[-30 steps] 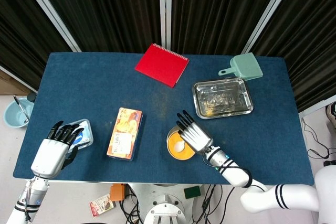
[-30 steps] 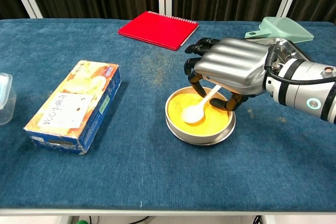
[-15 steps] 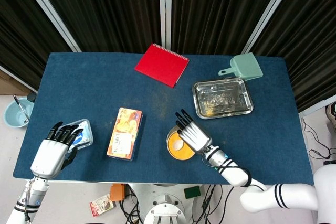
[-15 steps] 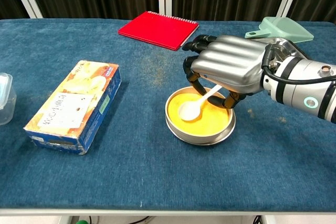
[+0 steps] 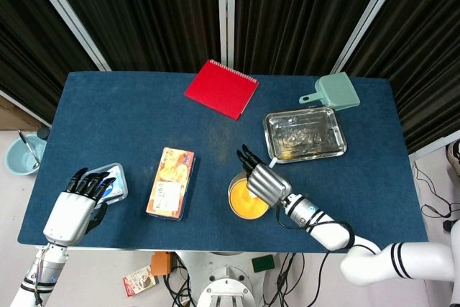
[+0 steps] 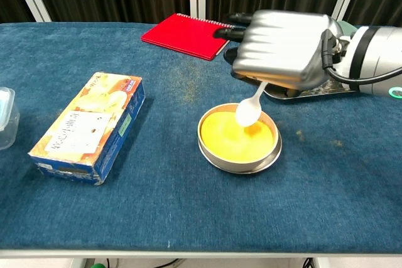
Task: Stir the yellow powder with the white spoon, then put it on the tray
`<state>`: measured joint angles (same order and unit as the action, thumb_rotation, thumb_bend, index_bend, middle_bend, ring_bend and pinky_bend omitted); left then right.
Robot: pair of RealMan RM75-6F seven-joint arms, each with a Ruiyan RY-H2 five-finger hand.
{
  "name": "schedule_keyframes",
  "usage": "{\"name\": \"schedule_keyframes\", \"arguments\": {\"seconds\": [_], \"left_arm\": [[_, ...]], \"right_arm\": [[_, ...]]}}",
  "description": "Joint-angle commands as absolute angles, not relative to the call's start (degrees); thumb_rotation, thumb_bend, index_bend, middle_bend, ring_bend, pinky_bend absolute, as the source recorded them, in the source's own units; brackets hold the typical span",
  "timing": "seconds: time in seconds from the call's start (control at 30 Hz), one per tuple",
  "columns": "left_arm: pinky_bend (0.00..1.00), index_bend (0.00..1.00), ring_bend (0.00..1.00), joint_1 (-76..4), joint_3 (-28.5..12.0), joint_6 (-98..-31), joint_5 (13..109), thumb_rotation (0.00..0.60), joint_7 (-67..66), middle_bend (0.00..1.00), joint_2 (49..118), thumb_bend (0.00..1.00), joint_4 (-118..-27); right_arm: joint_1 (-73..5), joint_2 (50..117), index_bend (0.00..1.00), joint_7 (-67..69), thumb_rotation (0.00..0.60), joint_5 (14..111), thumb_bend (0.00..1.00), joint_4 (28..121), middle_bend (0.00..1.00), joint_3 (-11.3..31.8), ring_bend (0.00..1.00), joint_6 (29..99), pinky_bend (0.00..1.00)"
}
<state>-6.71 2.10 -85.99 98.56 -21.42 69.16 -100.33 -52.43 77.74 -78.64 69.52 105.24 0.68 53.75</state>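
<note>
A round metal bowl (image 6: pixel 239 137) of yellow powder (image 5: pixel 244 203) sits near the table's front, right of centre. My right hand (image 6: pixel 279 48) hovers above its far rim, pinching the handle of the white spoon (image 6: pixel 250 110). The spoon's bowl hangs just over the powder's far side, clear of the surface. In the head view my right hand (image 5: pixel 262 181) covers the spoon. The steel tray (image 5: pixel 305 134) lies behind and to the right of the bowl; in the chest view only the tray's edge (image 6: pixel 326 91) shows below the hand. My left hand (image 5: pixel 72 213) rests open at the front left corner, holding nothing.
A yellow snack box (image 6: pixel 88 127) lies left of the bowl. A red notebook (image 5: pixel 221 88) lies at the back centre. A pale green scoop (image 5: pixel 332 92) sits behind the tray. A clear lidded container (image 5: pixel 113 183) sits beside my left hand.
My right hand has risen and drawn back toward the tray, lifting the spoon out of the powder. The left hand has stayed put.
</note>
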Motion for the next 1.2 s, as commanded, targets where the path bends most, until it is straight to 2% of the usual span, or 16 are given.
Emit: {"name": "schedule_keyframes", "arguments": {"seconds": [0.03, 0.37, 0.57, 0.83, 1.2], "left_arm": [[0.13, 0.2, 0.2, -6.7, 2.1, -86.0, 98.6, 0.6, -21.4, 0.18, 69.2, 0.44, -100.4], [0.13, 0.2, 0.2, -6.3, 2.4, -86.2, 98.5, 0.6, -20.4, 0.18, 69.4, 0.44, -99.4], [0.13, 0.2, 0.2, -6.1, 2.5, -86.3, 98.5, 0.6, -19.7, 0.18, 69.7, 0.44, -98.6], [0.13, 0.2, 0.2, -6.1, 2.7, -86.3, 98.9, 0.6, -19.2, 0.18, 70.0, 0.44, -97.9], [0.13, 0.2, 0.2, -5.9, 2.8, -86.2, 98.8, 0.6, -19.3, 0.18, 70.0, 0.44, -98.0]], "right_arm": [[-56.4, 76.4, 0.68, -88.4, 0.6, 67.4, 0.5, 106.4, 0.26, -0.8, 0.0, 52.2, 0.0], [-59.9, 82.0, 0.69, -98.9, 0.6, 68.5, 0.51, 101.8, 0.28, -3.5, 0.0, 52.9, 0.0], [-60.0, 84.0, 0.71, -99.7, 0.6, 69.6, 0.52, 101.0, 0.29, -4.6, 0.0, 53.9, 0.0], [-57.8, 85.9, 0.71, -96.5, 0.6, 71.4, 0.52, 101.1, 0.29, -5.7, 0.0, 56.9, 0.0], [-53.4, 88.3, 0.73, -85.3, 0.6, 75.0, 0.53, 99.5, 0.3, -6.0, 0.0, 60.3, 0.0]]}}
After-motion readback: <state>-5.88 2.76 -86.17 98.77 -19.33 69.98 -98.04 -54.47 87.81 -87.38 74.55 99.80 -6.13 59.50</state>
